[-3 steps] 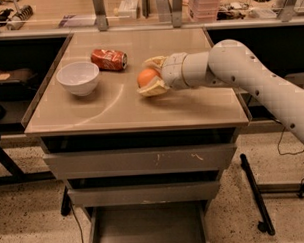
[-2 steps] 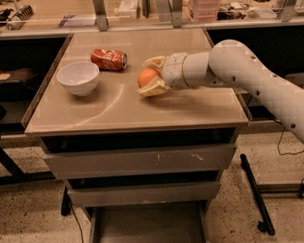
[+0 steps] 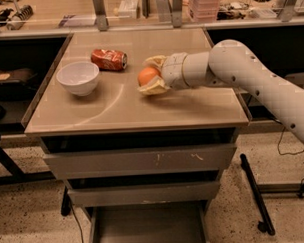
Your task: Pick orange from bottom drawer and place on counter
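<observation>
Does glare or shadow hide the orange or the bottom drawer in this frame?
Camera view: a curved glare streak crosses the counter in front of the white bowl; the gripper, over the counter's middle, is releasing the orange, well lit; gaps above the drawer fronts are black with shadow; the bottom drawer is dim but readable.

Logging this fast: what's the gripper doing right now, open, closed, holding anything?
Gripper: opening around the orange, over the middle of the counter.

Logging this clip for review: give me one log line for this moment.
phase: place | gripper: over counter, opening around orange | bottom drawer: open
</observation>
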